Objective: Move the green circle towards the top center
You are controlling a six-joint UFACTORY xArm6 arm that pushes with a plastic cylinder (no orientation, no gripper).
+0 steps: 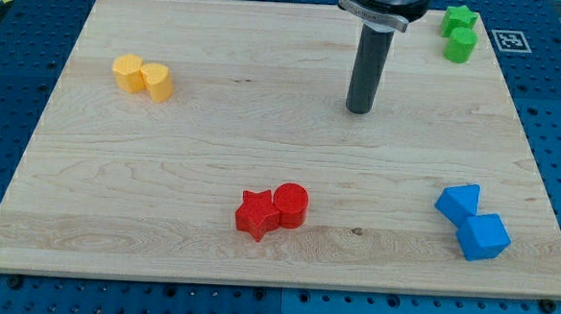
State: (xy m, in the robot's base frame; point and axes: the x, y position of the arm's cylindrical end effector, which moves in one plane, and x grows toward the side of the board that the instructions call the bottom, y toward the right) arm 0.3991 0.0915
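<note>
Camera view puts the green circle block (460, 45) at the wooden table's (213, 153) top right corner, touching a green star block (458, 19). It lies at two o'clock from my tip (360, 110), well apart; no claw exists, nothing held.

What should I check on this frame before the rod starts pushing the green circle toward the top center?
1. My tip visible on the board: ok.
2. Green circle located, top right corner: ok.
3. Green star touches the circle from above: not ok, may drag along.
4. Tip on the circle's far right side for a leftward push: not ok, it stands left of it.
5. Wooden board between circle and top center unobstructed: ok.
</note>
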